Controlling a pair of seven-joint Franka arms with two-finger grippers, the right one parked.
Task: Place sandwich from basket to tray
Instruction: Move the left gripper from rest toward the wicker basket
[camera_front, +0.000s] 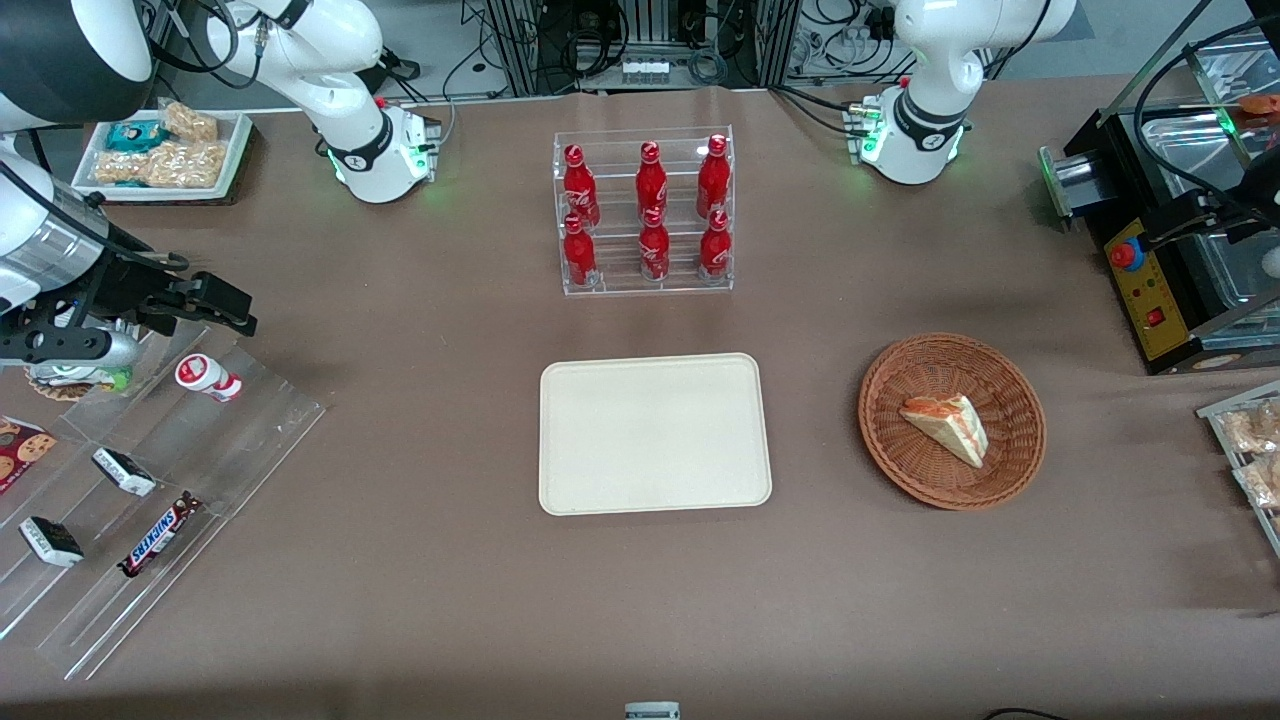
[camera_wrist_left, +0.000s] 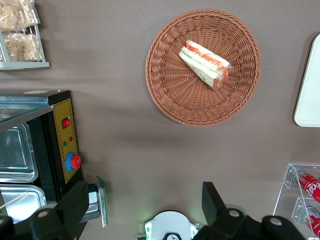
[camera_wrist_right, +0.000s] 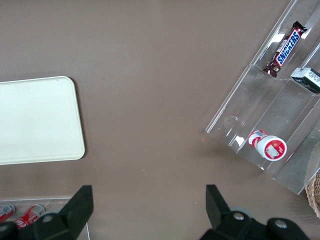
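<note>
1. Front view: a wide worktop (camera_front: 420, 560) under a plain brown cover fills the scene, with cables and racks at its back edge. The cream tray (camera_front: 655, 433), flat with rounded corners and a low rim, lies bare near the middle. Toward the working arm's end sits the round woven basket (camera_front: 952, 420), and the sandwich (camera_front: 947, 427) lies inside it, a pale bread wedge with orange-red filling at the cut edge. Farther from the camera than the tray, a clear rack of red bottles (camera_front: 646, 212) stands upright.

2. Left wrist view: the claw (camera_wrist_left: 145, 205) hangs high over bare worktop, well apart from the basket, its two dark fingers (camera_wrist_left: 75, 202) spread wide and holding nothing. The wicker is ribbed and reddish-brown; the sandwich looks soft, with green and red layers, possibly under a clear wrap. A black box with a red button (camera_wrist_left: 75, 161) stands beside the claw.

3. Right wrist view: two tray corners and a clear stepped rack with a chocolate bar (camera_wrist_right: 285, 47).

4. Judgement: the task is at its start, with the reach not yet made. The next move calls for centring over the wedge, aligning the fingers across its flat sides, and squeezing gently.
</note>
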